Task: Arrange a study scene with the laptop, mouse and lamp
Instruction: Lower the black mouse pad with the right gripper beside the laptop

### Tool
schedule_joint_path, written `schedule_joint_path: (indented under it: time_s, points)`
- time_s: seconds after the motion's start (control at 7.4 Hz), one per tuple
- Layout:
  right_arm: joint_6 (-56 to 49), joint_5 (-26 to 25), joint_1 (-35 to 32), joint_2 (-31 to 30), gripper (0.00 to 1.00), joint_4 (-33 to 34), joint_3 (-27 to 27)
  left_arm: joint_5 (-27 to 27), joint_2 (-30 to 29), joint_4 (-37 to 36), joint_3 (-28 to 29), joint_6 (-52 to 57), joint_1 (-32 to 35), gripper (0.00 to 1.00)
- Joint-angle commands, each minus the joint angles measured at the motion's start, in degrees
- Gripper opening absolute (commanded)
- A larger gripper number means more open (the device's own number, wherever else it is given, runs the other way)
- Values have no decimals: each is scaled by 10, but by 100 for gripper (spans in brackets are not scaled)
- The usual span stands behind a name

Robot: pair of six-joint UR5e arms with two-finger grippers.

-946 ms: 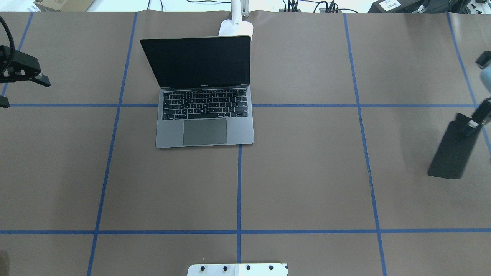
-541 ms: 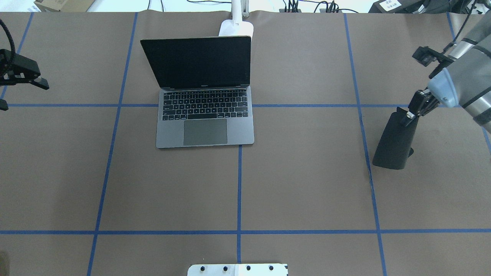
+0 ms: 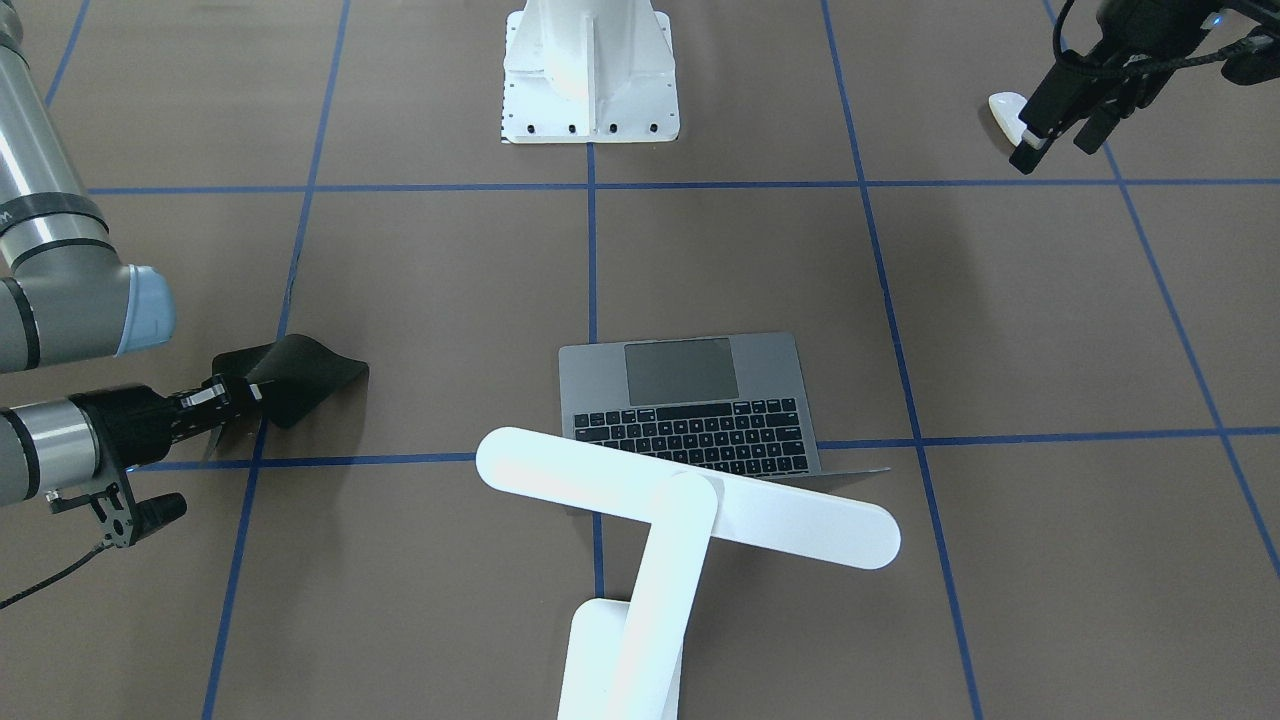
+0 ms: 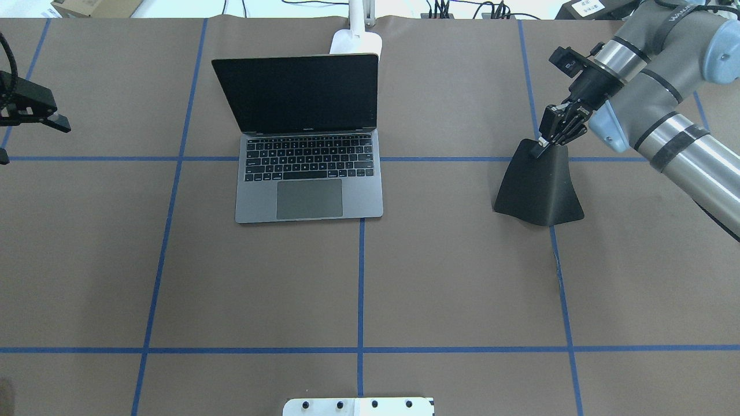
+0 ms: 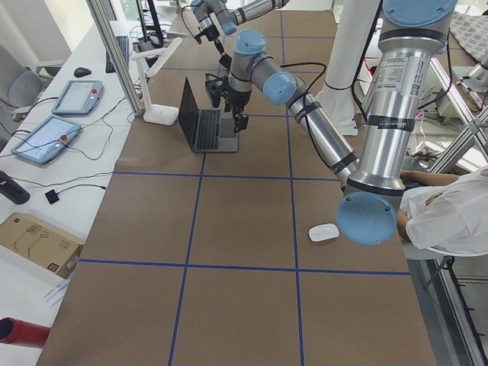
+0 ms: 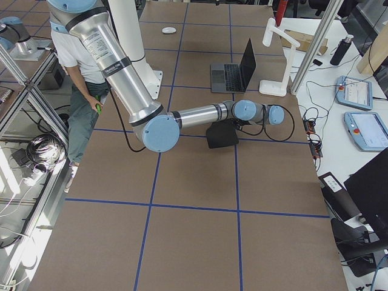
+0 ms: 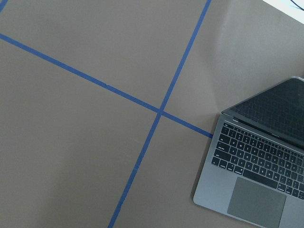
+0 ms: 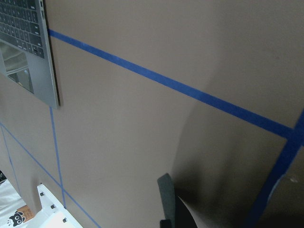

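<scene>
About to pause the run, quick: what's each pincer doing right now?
Left pincer: open, empty.
Right pincer: closed on the black mat.

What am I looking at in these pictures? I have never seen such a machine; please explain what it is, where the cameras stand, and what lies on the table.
The machine is a robot with a left arm and a right arm, each ending in a two-finger gripper, at a brown table. One camera looks down from behind the robot, one faces it from across the table, two stand at the table's ends, and one sits on each wrist. On the table an open laptop stands, with a white lamp behind its screen. A white mouse lies on the robot's left side. The right gripper pinches one edge of a black mat, which droops from it in a curve. The left gripper is open and holds nothing.
</scene>
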State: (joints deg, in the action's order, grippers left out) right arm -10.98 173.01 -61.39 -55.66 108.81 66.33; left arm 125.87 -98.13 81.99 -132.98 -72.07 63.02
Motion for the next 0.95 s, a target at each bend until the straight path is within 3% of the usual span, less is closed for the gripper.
schedule_joint_path:
  time_s: [0.0, 0.41, 0.81]
  points:
    - [7, 7, 12, 60, 0, -5, -51, 0, 0, 0, 0, 0, 2, 100]
    - [20, 41, 44, 105, 0, -4, -96, 0, 0, 0, -4, 0, 3, 100]
    - [20, 41, 77, 129, 0, -4, -112, 0, 0, -1, -10, 0, 4, 100]
